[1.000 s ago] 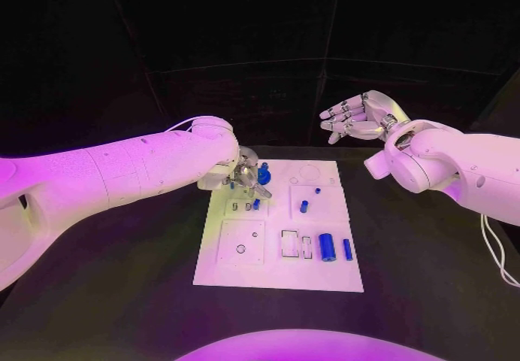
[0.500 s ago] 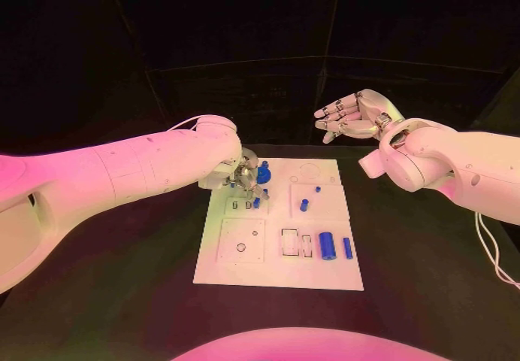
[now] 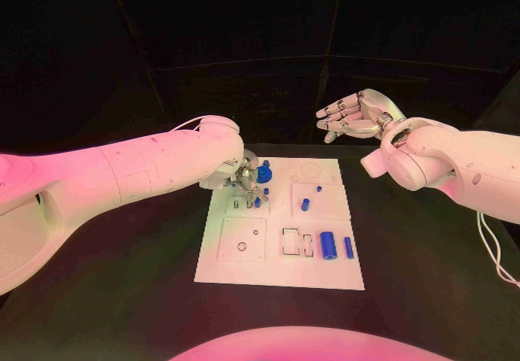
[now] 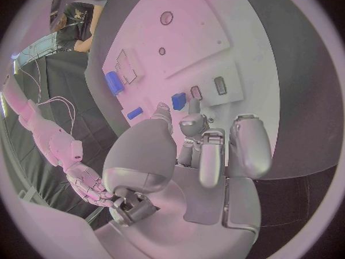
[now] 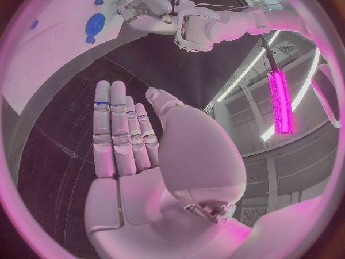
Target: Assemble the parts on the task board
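Left hand [image 3: 245, 179] works low over the far-left corner of the task board [image 3: 282, 271] in the head view, fingers bunched round small blue parts [image 3: 260, 194]; whether it grips one cannot be told from here. Right hand [image 3: 352, 116] hangs raised beyond the board's far-right corner, fingers close together, holding nothing. Two blue cylinders [image 3: 328, 247] lie loose near the right edge, a small peg [image 3: 306, 203] stands mid-board, several recesses look unfilled.

Left wrist view: fingers [image 4: 198, 124] curl down onto the board beside a blue piece [image 4: 178, 101]; contact unclear, grasp uncertain.

Right wrist view: palm flat, fingers [image 5: 118, 126] straight and side by side, empty; a blue disc [image 5: 95, 24] sits on the board.

Judgement: assembly is early, with most parts still to seat.
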`<action>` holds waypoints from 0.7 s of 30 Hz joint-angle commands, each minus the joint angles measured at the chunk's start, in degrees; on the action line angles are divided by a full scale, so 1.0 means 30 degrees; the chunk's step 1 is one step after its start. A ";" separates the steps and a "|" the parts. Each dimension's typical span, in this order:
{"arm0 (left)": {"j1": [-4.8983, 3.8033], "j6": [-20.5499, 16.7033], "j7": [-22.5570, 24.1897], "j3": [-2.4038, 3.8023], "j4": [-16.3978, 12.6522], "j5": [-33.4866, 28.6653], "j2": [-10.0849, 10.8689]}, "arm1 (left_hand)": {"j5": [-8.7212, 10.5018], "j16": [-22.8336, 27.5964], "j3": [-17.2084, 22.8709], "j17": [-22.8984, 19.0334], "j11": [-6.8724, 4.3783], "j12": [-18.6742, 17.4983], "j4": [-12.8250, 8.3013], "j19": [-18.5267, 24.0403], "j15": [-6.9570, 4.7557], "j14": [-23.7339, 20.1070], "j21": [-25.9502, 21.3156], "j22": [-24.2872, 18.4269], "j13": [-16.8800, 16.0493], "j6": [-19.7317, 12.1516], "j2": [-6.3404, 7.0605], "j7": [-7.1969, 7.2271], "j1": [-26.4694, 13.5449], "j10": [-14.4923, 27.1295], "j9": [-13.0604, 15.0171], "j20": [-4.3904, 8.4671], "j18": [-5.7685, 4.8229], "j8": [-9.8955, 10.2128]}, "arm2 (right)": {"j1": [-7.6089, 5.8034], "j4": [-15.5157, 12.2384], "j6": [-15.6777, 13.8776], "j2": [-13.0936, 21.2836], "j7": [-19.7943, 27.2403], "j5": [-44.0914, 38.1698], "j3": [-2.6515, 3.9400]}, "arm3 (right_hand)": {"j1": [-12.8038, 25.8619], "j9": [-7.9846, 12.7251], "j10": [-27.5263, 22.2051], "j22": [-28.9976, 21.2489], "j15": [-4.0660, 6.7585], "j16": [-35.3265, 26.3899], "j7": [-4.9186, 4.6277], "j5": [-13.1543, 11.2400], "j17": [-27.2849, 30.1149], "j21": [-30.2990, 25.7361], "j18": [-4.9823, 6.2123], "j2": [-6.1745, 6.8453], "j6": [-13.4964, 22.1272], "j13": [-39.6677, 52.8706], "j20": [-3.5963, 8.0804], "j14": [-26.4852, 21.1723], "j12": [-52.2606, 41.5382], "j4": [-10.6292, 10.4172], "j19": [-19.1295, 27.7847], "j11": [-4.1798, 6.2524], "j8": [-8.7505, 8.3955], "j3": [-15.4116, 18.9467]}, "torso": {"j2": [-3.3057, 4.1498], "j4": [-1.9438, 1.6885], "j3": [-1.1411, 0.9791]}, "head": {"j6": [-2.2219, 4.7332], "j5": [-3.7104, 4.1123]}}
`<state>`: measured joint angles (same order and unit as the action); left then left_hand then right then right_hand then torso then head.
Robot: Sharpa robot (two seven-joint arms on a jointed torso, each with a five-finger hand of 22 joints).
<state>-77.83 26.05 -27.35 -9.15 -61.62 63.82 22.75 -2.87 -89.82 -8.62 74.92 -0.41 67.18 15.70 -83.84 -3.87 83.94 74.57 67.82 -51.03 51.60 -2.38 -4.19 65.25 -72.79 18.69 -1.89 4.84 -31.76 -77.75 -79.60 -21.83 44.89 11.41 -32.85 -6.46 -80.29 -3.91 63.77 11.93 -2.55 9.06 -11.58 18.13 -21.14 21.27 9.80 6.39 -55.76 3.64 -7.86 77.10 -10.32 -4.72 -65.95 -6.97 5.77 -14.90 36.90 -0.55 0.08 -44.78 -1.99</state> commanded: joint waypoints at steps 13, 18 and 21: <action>-0.0015 0.0238 0.0336 0.0018 0.0046 0.0115 -0.0167 | 0.0045 -0.0059 -0.0018 0.5026 0.0105 0.0054 -0.0280 -0.0077 -0.0032 0.2021 0.0139 0.0093 -0.0081 -0.0110 -0.0200 -0.0041 0.0679 0.0072 0.0065 -0.0011 -0.0171 -0.0146 | -0.0047 0.0407 0.0211 -0.0210 0.0099 -0.0033 0.0017 | -0.0300 0.0007 -0.0032 -0.0039 0.0029 -0.0161 0.0036 0.0038 0.0046 -0.0140 0.0207 -0.0027 0.0080 -0.0024 0.0011 0.0108 0.0084 0.0181 -0.0172 -0.0053 -0.0107 -0.0030 | 0.0017 -0.0016 -0.0008 | -0.0086 -0.0099; -0.0015 0.0273 0.0389 0.0017 0.0127 0.0115 -0.0239 | 0.0042 -0.0059 0.0141 0.5026 0.0136 -0.0083 -0.0516 -0.0010 -0.0005 0.2021 0.0070 0.0008 0.0065 -0.0179 -0.0462 -0.0076 0.1151 0.0206 0.0083 -0.0039 -0.0146 -0.0142 | -0.0046 0.0592 0.0180 -0.0289 0.0075 -0.0033 0.0016 | -0.0372 0.0004 -0.0031 -0.0054 0.0037 -0.0203 0.0033 0.0109 0.0074 -0.0156 0.0207 -0.0048 0.0075 -0.0025 0.0026 0.0130 0.0088 0.0253 -0.0194 -0.0052 -0.0109 -0.0068 | 0.0013 -0.0006 -0.0016 | -0.0124 -0.0117; -0.0015 0.0293 0.0414 0.0017 0.0154 0.0114 -0.0281 | 0.0041 -0.0059 0.0166 0.5026 0.0142 -0.0090 -0.0555 -0.0001 0.0001 0.2021 0.0069 0.0010 0.0061 -0.0189 -0.0507 -0.0083 0.1225 0.0216 0.0088 -0.0046 -0.0144 -0.0143 | -0.0046 0.0688 0.0180 -0.0322 0.0066 -0.0033 0.0016 | -0.0385 0.0004 -0.0030 -0.0058 0.0038 -0.0217 0.0032 0.0135 0.0083 -0.0161 0.0206 -0.0052 0.0077 -0.0026 0.0029 0.0134 0.0090 0.0270 -0.0199 -0.0053 -0.0111 -0.0078 | 0.0024 -0.0002 -0.0009 | -0.0127 -0.0121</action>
<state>-77.80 26.22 -26.84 -9.15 -61.20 63.87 22.04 -2.87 -89.82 -8.07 74.92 -0.09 67.18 14.39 -83.83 -3.87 83.94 74.79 67.87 -50.89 51.39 -3.89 -4.40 68.40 -72.46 18.88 -1.90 4.84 -31.97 -77.75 -77.62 -21.54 44.00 11.34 -32.89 -6.47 -80.90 -3.91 63.77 11.82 -2.55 8.78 -11.58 18.24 -20.95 21.05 9.79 6.40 -55.76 3.65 -7.66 77.09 -10.33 -4.33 -66.15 -6.97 5.77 -15.20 36.94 -0.59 0.04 -45.15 -2.32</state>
